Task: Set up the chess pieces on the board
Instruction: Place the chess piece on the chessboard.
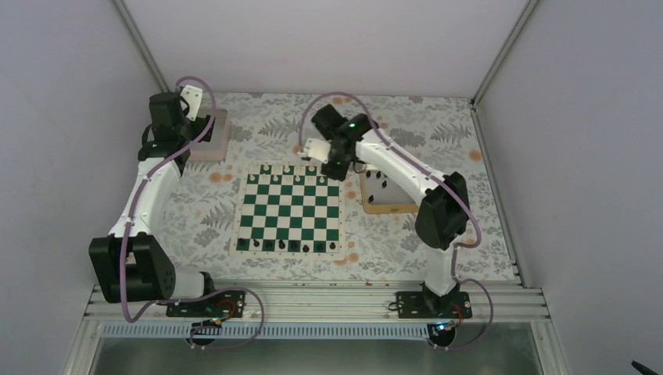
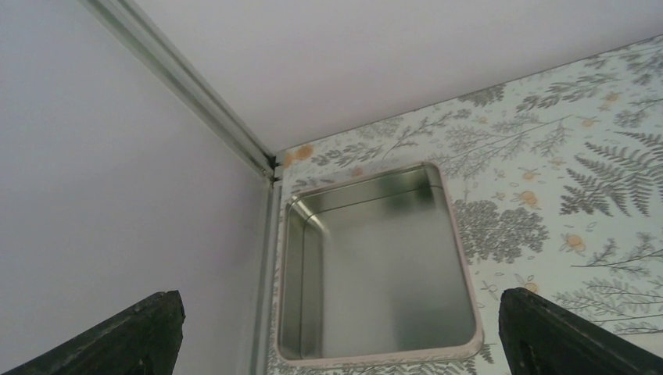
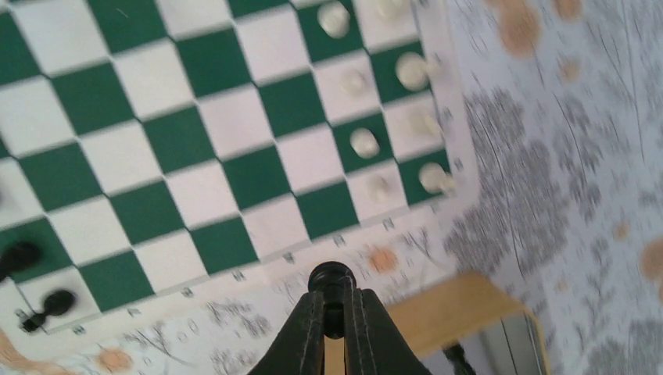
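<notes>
The middle ranks of the flat green-and-white chess board (image 1: pixel 291 207) are left open. Its near row is lined with tiny black chess pieces (image 1: pixel 289 246), its far rows with tiny pale pieces (image 1: pixel 288 169). Its far right corner and the gold-rimmed metal tray (image 1: pixel 388 208) are overhung by the white right arm (image 1: pixel 399 168), whose jaws are closed on a black piece (image 3: pixel 331 277).

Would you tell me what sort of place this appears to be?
Probably a robot test cell: pale panels in aluminium framing wall in a fern-print table, with the left arm and right arm bolted to a metal rail at its edge.
</notes>
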### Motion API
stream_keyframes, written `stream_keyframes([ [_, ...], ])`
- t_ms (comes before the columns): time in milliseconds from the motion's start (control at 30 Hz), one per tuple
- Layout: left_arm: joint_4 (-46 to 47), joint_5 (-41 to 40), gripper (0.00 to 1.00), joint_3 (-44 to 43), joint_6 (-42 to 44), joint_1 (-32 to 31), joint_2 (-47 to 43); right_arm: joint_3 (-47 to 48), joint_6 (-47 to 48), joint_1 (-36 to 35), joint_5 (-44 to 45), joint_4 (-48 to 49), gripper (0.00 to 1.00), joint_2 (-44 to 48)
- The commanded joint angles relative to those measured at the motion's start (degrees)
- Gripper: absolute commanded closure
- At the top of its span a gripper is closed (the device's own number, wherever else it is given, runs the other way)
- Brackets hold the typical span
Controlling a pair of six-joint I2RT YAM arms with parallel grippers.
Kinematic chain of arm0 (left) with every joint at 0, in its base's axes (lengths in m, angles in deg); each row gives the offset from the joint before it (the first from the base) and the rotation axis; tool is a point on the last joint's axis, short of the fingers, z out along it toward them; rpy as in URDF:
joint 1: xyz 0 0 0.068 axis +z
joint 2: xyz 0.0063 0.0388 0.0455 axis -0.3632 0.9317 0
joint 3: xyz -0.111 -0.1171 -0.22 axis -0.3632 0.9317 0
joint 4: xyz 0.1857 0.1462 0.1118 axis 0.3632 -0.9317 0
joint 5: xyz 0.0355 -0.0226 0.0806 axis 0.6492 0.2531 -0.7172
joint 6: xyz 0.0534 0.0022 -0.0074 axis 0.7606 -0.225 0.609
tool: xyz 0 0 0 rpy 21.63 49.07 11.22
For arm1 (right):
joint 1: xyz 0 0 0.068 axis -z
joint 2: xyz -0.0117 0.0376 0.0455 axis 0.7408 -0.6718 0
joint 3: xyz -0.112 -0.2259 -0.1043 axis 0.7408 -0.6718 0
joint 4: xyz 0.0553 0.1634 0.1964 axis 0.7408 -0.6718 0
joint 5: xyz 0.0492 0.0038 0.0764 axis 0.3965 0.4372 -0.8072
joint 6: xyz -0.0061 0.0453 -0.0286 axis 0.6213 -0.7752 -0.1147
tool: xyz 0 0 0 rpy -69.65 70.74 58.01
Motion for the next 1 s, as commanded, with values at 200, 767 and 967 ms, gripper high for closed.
stream_keyframes([
  [200, 1.0, 1.0, 0.0, 1.0, -0.6, 4.4, -1.0, 20.5, 2.3, -13.1, -6.3, -4.4, 0.95, -15.9],
  [767, 0.2, 3.9, 0.0, 1.1, -0.6, 7.2, -2.2, 32.5, 3.5, -25.4, -6.9, 0.2, 0.95, -31.2],
  [967, 0.2, 4.6, 0.0, 1.3, -0.6, 7.4, -2.4, 33.2, 3.3, -26.4, -8.6, 2.3, 0.95, -32.1],
])
